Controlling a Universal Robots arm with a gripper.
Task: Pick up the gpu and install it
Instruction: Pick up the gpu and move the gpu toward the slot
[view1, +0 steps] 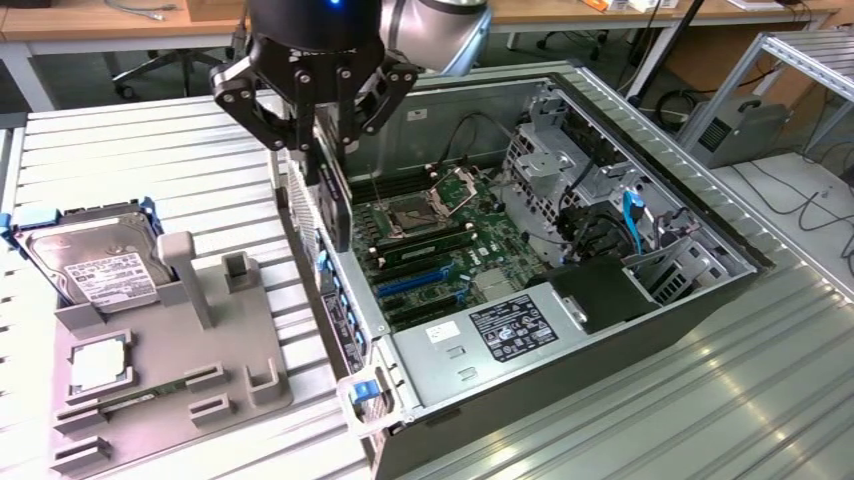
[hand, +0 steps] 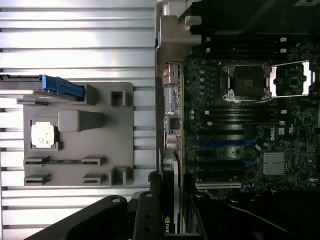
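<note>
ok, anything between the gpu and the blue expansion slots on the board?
Nothing visible. The gripper holds the gpu upright by the case's rear wall, above the board. The blue slots lie bare, and the cables sit over by the drive cage.

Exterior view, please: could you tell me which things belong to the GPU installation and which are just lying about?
Belong to the job:
- gripper, shut on the gpu
- open computer case
- its motherboard

Just lying about:
- hard drive
- processor chip
- grey tray that carries both
</note>
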